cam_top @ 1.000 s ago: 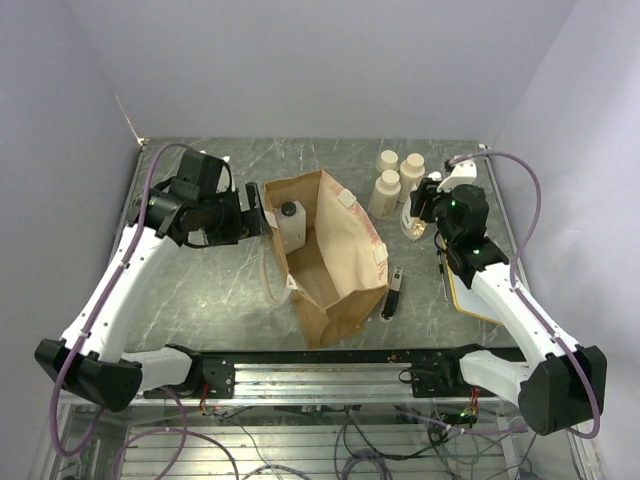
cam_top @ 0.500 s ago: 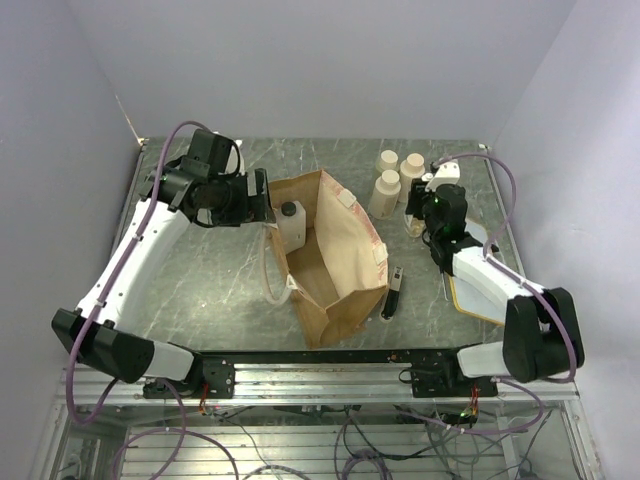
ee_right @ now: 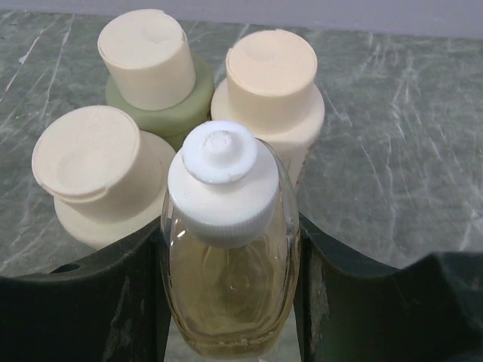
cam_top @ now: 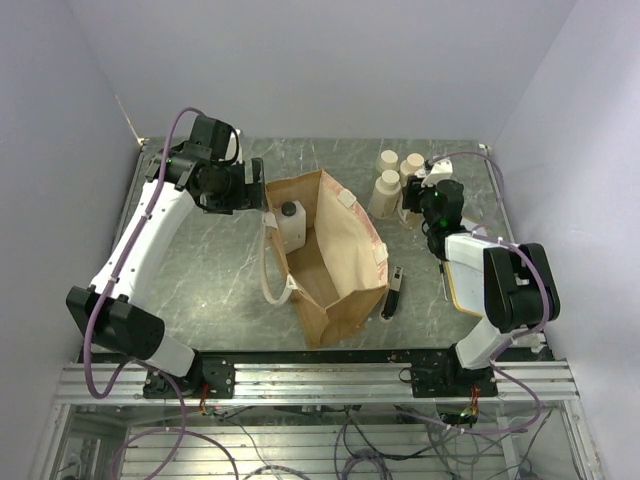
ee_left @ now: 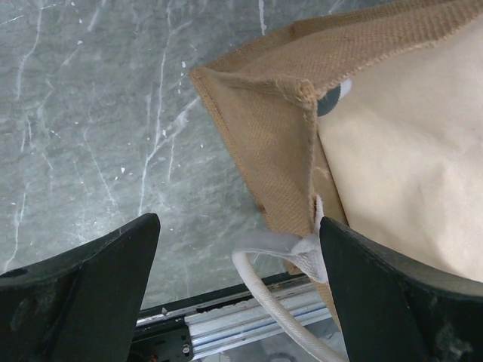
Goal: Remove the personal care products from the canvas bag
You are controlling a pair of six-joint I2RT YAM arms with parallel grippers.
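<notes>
**Top view.** The bag (cam_top: 335, 260) stands open on the surface (cam_top: 220, 270). A black-capped bottle (cam_top: 291, 224) is upright inside it, against the bag's left wall. The left gripper (cam_top: 257, 196) hangs at the bag's far-left corner, outside the rim. Right of the bag stand three bottles (cam_top: 390, 178), with the right gripper (cam_top: 411, 205) just beside them. A marker (cam_top: 393, 292) lies by the bag's right side.

**Left wrist view.** The left gripper's fingers are spread wide and hold nothing. Between them lie the bag's corner and a loop of strap (ee_left: 275, 305).

**Right wrist view.** The right gripper's fingers press on both sides of a small bottle (ee_right: 226, 249) — white-capped, clear, with yellowish liquid — just in front of the three bottles. Its base is right at the frame's bottom edge, so whether it rests on the surface cannot be told.

**Step in hand.** This is probably the placing of the small bottle with the group right of the bag. The next move calls for the right gripper to part and back off without toppling its neighbours. The left gripper must then cross the rim and go down onto the black-capped bottle — the strap is a likely snag.
</notes>
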